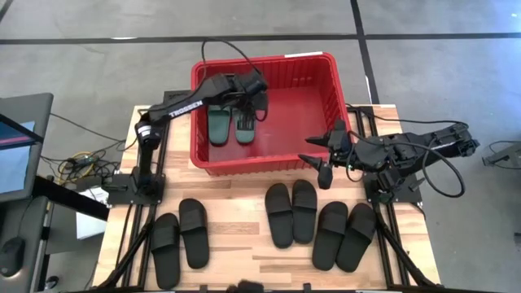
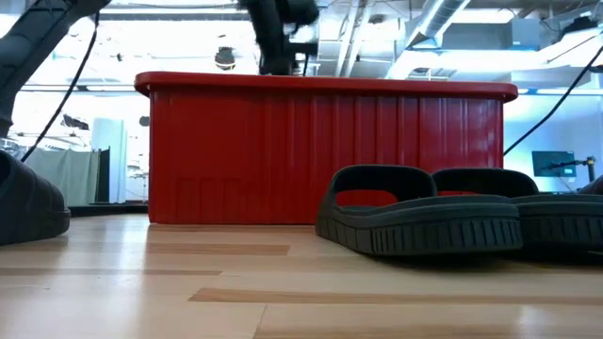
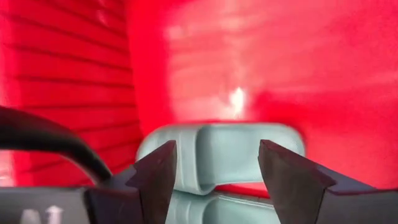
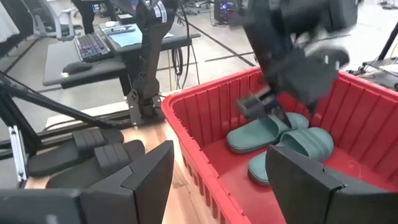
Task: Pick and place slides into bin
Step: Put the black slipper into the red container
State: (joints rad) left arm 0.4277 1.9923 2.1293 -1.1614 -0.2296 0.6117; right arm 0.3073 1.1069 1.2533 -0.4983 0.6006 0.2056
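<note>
The red bin stands at the table's far middle. Two green slides lie side by side on its floor at the left, soles down; the right wrist view shows them too. My left gripper hangs open just above them, inside the bin's outline, and touches nothing. My right gripper waits open by the bin's near right corner. Three pairs of black slides lie on the table: left, middle, right.
The bin's right half has a bare floor. The bin's near wall rises behind the middle black pair. Both arms' frames stand at the table's side edges. Bare wood lies between the left and middle pairs.
</note>
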